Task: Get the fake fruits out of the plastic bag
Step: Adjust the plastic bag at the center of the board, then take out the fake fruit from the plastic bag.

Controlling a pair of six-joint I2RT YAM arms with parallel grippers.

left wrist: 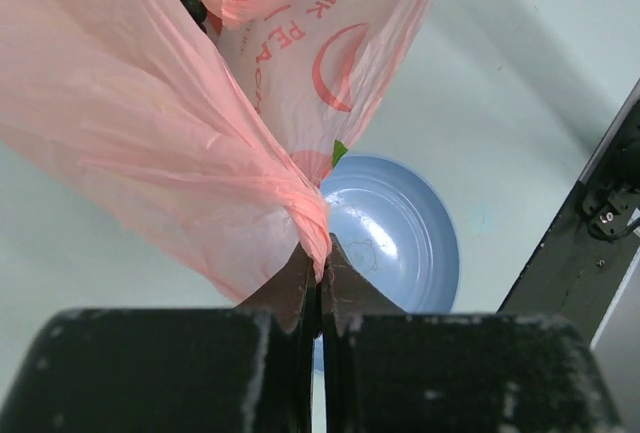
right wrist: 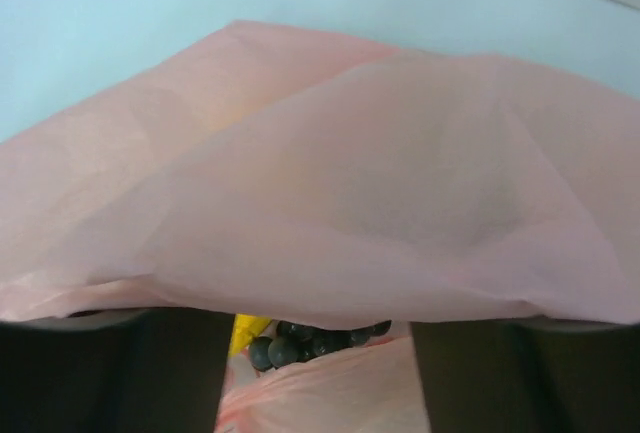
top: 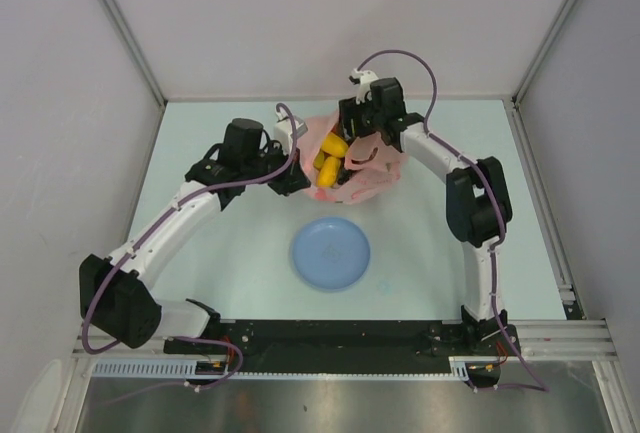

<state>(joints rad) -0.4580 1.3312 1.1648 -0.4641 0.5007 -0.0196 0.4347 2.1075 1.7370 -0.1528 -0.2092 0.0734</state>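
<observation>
The pink bag (top: 352,175) is seen on the worktop (top: 220,253) towards its far side, just beyond the blue plate (top: 331,253), and is held up between the two arms. The left claw (top: 296,175) is placed at the bag's left edge; in the left wrist view this claw (left wrist: 318,275) is clamped together on a twisted gather of the bag (left wrist: 150,123), with the plate (left wrist: 400,243) visible beneath and behind the film. The right claw (top: 364,141) is set at the bag's far rim. In the right wrist view its fingers (right wrist: 150,373) are held apart, their tips covered by the film of the bag (right wrist: 350,193) draped across them; whether any film is caught cannot be told. The fruits are all inside the bag: yellow fruits (top: 330,163) are seen through its open mouth from above, and dark grapes (right wrist: 300,345) with a yellow piece (right wrist: 248,331) beside them are seen between the right fingers. A small green piece (left wrist: 338,151) is glimpsed low in the bag
</observation>
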